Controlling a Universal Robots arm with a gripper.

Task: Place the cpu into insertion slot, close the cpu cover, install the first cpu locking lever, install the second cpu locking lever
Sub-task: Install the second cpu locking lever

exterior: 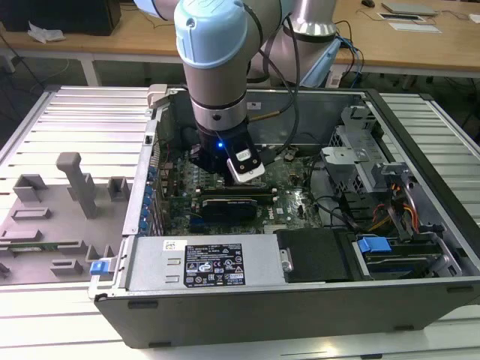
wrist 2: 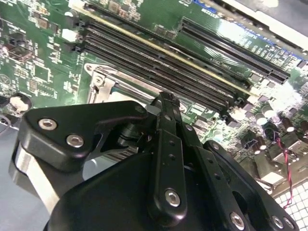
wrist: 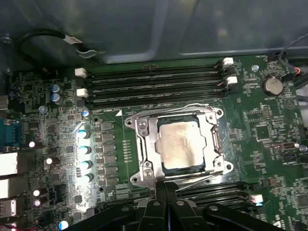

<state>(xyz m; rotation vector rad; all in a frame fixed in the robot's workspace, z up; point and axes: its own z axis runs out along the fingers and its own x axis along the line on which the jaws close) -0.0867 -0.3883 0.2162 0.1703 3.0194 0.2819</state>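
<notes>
Both jaws pressed together at the cpu cover (wrist: 144, 144) edge; cpu (wrist: 182, 144) apparently seated.

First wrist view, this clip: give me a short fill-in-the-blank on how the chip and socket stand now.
1. The cpu lies inside the ____, silvery top facing up.
2. The cpu cover lies ____ over the chip, framing it.
3. The long black memory slots beside the socket are ____ of modules.
4. The pincer sits at the socket's ____.

Missing words: insertion slot; closed; empty; edge
</notes>
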